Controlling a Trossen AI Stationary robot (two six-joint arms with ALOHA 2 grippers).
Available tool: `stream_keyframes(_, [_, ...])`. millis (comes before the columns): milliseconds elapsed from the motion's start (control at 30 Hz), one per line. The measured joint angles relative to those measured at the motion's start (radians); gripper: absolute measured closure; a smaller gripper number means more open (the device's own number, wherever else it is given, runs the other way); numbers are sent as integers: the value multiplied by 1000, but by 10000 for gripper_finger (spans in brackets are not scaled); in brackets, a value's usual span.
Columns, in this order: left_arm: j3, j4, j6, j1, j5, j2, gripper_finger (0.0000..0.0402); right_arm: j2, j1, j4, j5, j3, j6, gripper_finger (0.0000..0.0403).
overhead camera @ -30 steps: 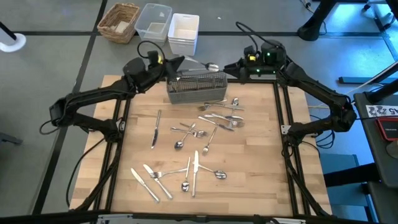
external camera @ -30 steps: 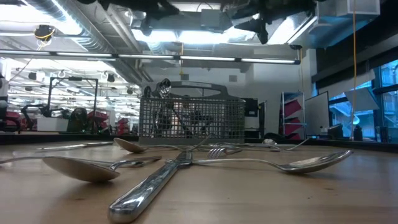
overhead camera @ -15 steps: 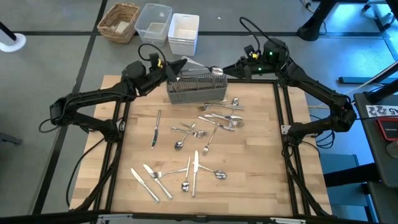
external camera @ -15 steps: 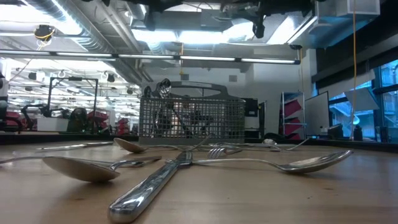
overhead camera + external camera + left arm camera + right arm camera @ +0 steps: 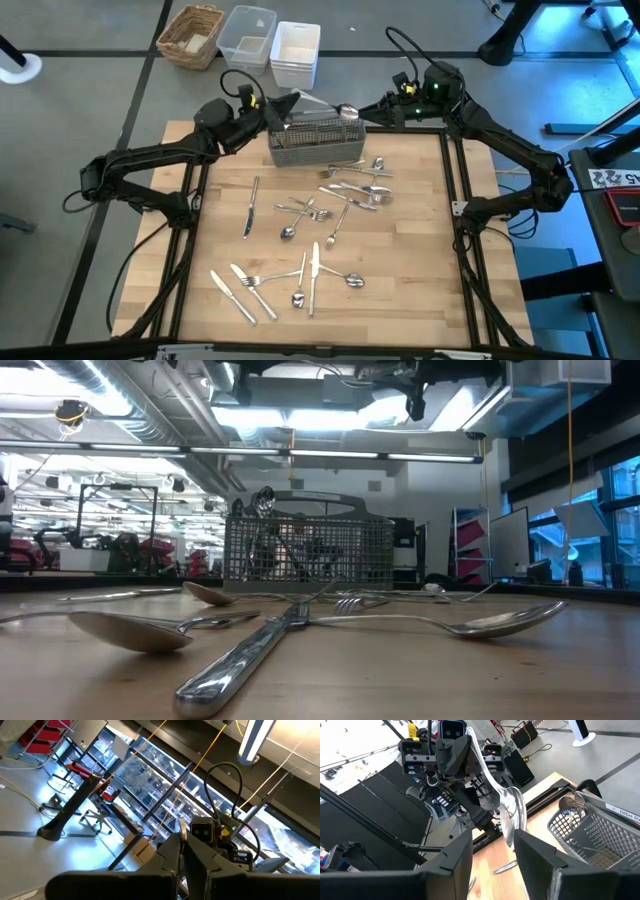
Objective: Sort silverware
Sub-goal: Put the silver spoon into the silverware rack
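Note:
A silver spoon (image 5: 325, 106) hangs in the air above the grey mesh caddy (image 5: 315, 142), with my left gripper (image 5: 290, 103) shut on it. Its bowl (image 5: 512, 817) lies between the spread fingers of my open right gripper (image 5: 365, 108); I cannot tell whether they touch it. The caddy stands on the table's far side with some pieces (image 5: 574, 805) upright in it. The other silverware (image 5: 315, 215), forks, spoons and knives, lies flat and scattered over the wooden table. My left gripper pinches the spoon's handle near its free end (image 5: 476, 751) between its two fingers. The fingers come about level from the table's left, and the spoon runs on from them toward the right gripper. The spoon is lifted clear above the caddy.
A wicker basket (image 5: 192, 35), a clear plastic tub (image 5: 247, 30) and white stacked bins (image 5: 295, 50) stand on the floor beyond the table's far edge. Knives and forks (image 5: 245, 285) lie near the front left; a spoon (image 5: 130, 630) and a knife (image 5: 240, 660) lie close to the low camera.
My right gripper has rolled about its wrist while staying in place. My left gripper has stayed about where it was, and so has the spoon, still clear above the caddy.

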Motion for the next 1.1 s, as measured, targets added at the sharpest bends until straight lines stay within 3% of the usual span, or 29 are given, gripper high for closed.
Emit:
stream_keyframes(333, [0,-15,1,2,4,0,396,0,-7,-3,-35,0,-4,256])
stream_keyframes(700, [0,-38,0,3,4,0,396,-27,-114,9,-38,0,-3,256])
stream_keyframes(1100, [0,-22,-6,3,4,0,396,14,3,1,26,-1,-6,256])
